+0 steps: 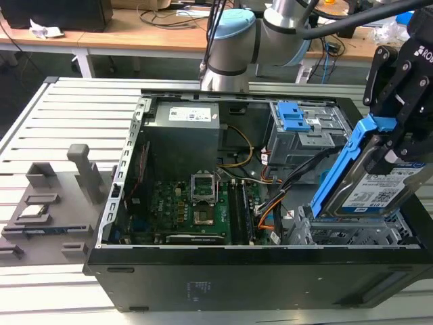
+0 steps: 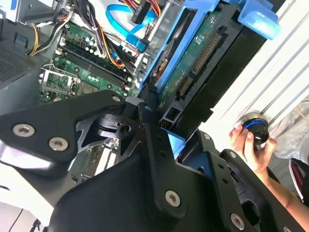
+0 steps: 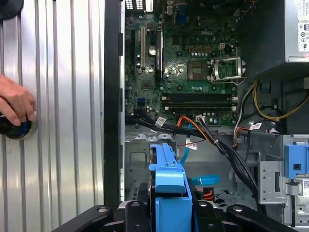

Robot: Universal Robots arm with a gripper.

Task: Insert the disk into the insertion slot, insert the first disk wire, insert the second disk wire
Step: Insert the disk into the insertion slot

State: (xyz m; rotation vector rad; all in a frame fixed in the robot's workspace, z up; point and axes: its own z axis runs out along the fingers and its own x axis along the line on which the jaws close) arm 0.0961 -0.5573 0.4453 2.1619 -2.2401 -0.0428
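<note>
My gripper [image 1: 394, 143] is shut on the disk [image 1: 382, 193], a silver drive with a white-and-blue label in a bright blue carrier [image 1: 342, 169]. The disk hangs tilted, its lower end just above the insertion slot [image 1: 345, 233], the low grey perforated cage at the case's front corner on the exterior view's right. In the second wrist view the disk's green circuit side [image 2: 198, 58] faces the camera between the black fingers [image 2: 145, 125]. In the first wrist view the blue carrier [image 3: 169, 193] sits over the grey cage [image 3: 137, 157]. A black cable bundle [image 1: 301, 172] and a blue flat cable [image 3: 205, 180] lie beside the slot.
The open black computer case [image 1: 203, 277] holds a motherboard [image 1: 196, 210] and power supply [image 1: 183, 128]. A taller grey cage with a blue latch [image 1: 298, 125] stands behind the slot. A person's hand [image 3: 17, 104] rests on a round black object on the ribbed metal table [image 1: 61, 115]. Grey fixtures [image 1: 54, 203] stand on the exterior view's left.
</note>
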